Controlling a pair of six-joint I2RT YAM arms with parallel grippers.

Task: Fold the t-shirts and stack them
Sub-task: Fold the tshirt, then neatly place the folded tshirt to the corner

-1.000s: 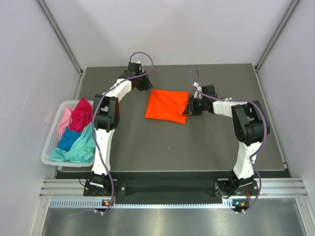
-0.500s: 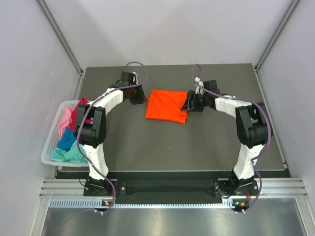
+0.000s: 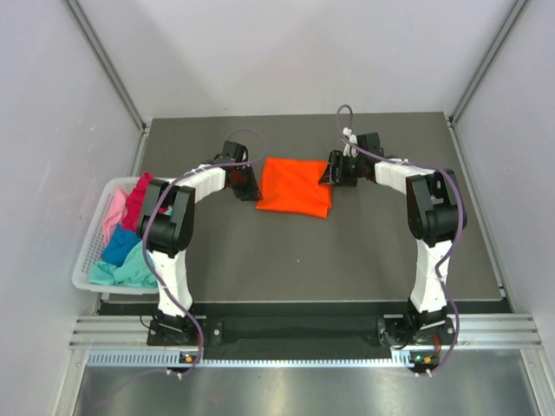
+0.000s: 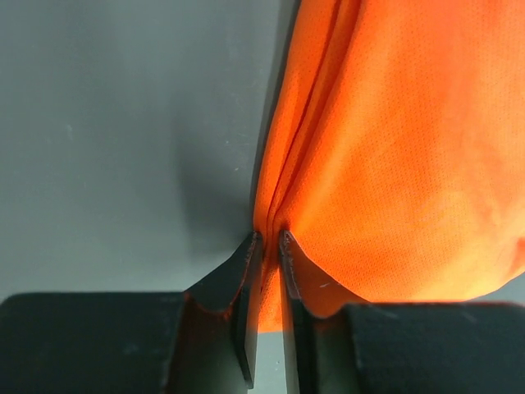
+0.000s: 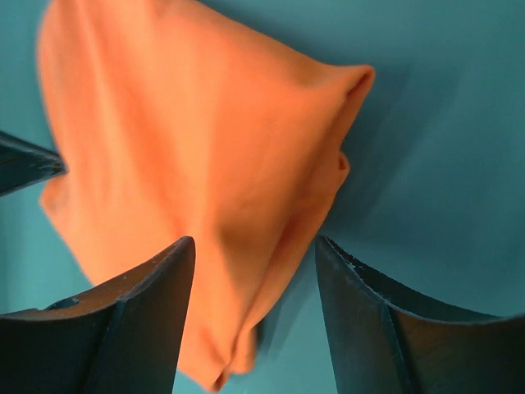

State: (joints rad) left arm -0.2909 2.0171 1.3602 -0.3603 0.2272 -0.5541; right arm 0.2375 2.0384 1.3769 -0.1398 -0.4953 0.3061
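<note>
Orange t-shirt [image 3: 295, 185]: a folded, roughly rectangular packet is shown lying flat on the dark grey table [image 3: 303, 260], toward the far side and between the two arms. Its left edge is met by the left gripper [image 3: 247, 184], and its far right corner by the right gripper [image 3: 334, 171]. In the left wrist view the black fingers [image 4: 246, 271] are seen pressed together on a thin pinch of the orange cloth, taken where several stacked layers of the folded edge converge; the bare table surface is visible to the left of that edge, and the fine knit of the fabric can be made out. In the right wrist view the fingers [image 5: 152, 295] are held well apart, and the orange cloth is seen in the gap between them, with one pointed corner of the packet directed away from the camera; whether either finger touches the fabric cannot be told. That view is tinted teal and slightly blurred. At the left edge of the table a white lattice basket [image 3: 87, 269] is placed, in which further garments are heaped unfolded: a magenta t-shirt [image 3: 143, 201] at the far end, a pale pink t-shirt [image 3: 114, 212] beside it against the outer wall, and a teal t-shirt [image 3: 139, 264] at the near end.
</note>
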